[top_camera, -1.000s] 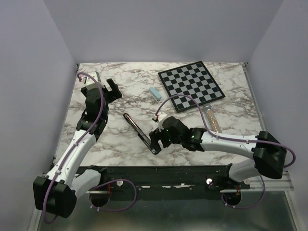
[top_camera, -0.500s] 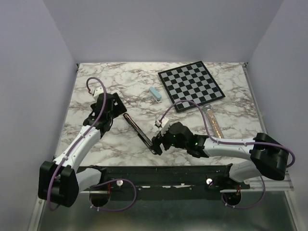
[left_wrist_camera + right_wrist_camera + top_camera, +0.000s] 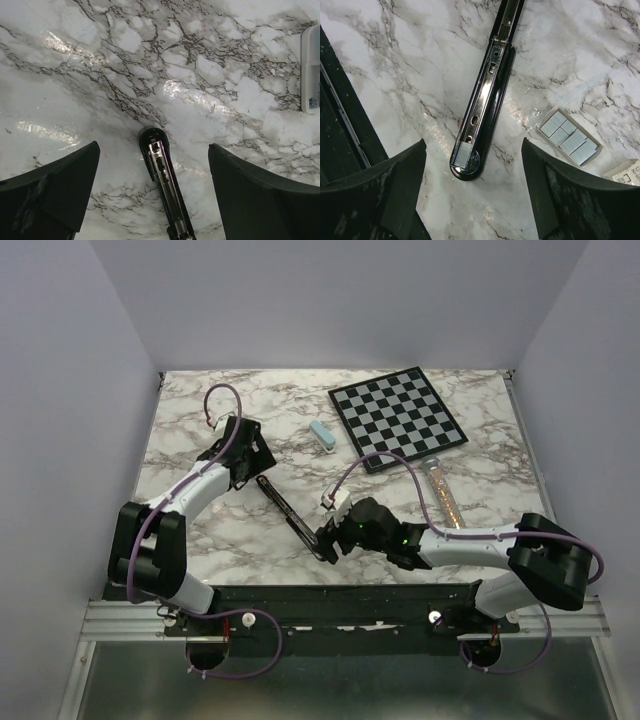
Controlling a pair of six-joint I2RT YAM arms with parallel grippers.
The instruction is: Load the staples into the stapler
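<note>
While the left claw (image 3: 152, 147) and the right claw (image 3: 473, 143) hung wide apart and empty over the slim black stapler (image 3: 293, 517), folded open near the white marble bench's (image 3: 250, 535) front edge, the silver-grey metal staple strips (image 3: 568, 139) sat just beside it, not yet loaded.

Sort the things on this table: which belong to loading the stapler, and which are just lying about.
For the job: stapler, lying opened out; staples beside it.
Lying about: chessboard, clear bead tube, small pale blue box.

Left arm (image 3: 190, 492) outstretched, both jaws wide apart
</note>
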